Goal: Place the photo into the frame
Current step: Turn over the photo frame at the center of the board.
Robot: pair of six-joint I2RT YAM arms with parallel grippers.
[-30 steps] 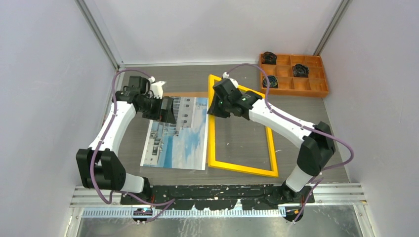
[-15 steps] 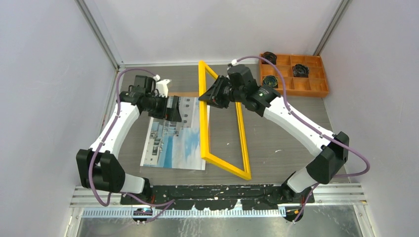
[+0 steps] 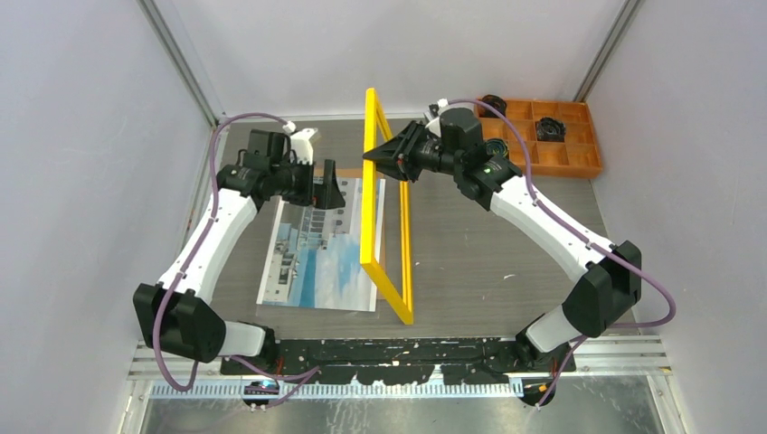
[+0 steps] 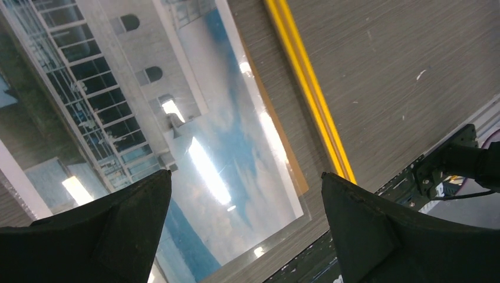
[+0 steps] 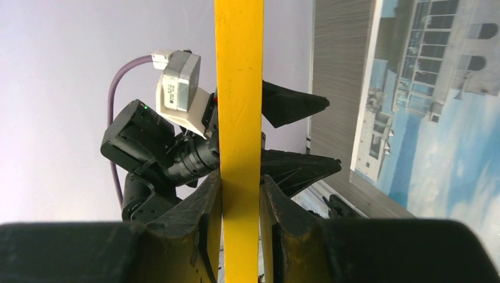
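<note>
Right tool [image 3: 370, 155] holds frame [image 3: 367, 212] upright, lengthwise front-to-back.

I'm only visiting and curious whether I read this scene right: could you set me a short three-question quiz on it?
1. True or false: the thin yellow rectangular picture frame lies flat.
2. Which hand grips that frame? A) the left B) the right C) neither
3. Fill in: the large paper photo of a white building under blue sky lies picture side ____.
Key: 1 false, it stands on edge. 2 B: the right hand is shut on its rail, the left hand hovers open above the photo. 3 up.
</note>
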